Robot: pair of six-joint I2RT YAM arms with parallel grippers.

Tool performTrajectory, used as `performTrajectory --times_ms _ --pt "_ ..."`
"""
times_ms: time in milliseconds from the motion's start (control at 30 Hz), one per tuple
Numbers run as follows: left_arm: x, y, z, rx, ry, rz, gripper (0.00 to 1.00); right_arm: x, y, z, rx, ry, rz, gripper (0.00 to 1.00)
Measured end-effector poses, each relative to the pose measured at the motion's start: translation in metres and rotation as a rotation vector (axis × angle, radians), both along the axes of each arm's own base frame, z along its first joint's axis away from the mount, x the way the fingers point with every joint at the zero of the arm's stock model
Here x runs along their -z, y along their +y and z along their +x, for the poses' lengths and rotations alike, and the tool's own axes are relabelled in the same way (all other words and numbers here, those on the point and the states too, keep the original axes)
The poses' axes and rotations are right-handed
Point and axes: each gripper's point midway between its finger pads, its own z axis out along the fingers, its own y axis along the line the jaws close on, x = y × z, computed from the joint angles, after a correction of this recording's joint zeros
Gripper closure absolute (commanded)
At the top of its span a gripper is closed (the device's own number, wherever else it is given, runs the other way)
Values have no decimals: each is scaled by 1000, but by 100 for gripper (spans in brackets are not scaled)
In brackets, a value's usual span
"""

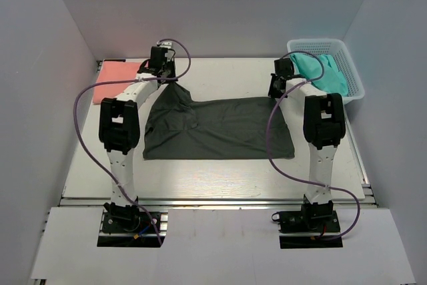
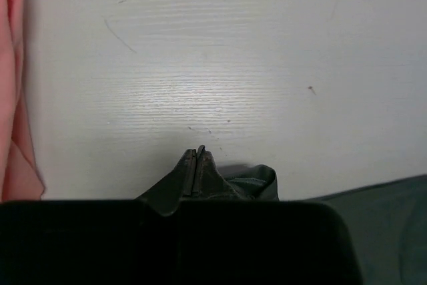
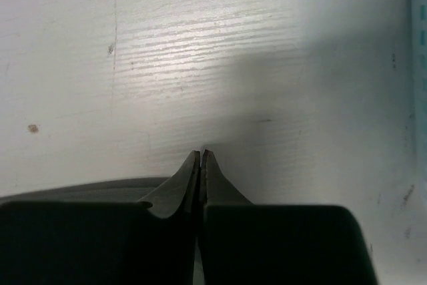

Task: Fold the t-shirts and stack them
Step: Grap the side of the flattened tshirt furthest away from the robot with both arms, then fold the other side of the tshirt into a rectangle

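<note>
Left hand, right hand — pinching grey shirt

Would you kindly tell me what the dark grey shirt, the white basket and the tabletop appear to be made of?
The dark grey shirt looks like soft matte knit fabric, perhaps cotton: it lies limp and creased. The white basket is likely moulded plastic, smooth, with lattice-holed walls. The tabletop seems white-painted or laminated wood: faint grain lines and a soft sheen.
</note>
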Motion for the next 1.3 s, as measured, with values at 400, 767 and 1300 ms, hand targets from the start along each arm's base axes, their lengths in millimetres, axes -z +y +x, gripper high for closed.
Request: performTrajectory --times_ms 400,767,1300 --pt "-58 -2 -43 38 -112 -8 100 -61 -4 -11 -28 -157 -12 100" --pt "-20 19 -151 4 -5 -33 100 -66 -11 -52 -43 -162 -16 100" --pt "42 24 -255 -39 116 -163 76 -47 -18 -101 -65 -136 -27 83"
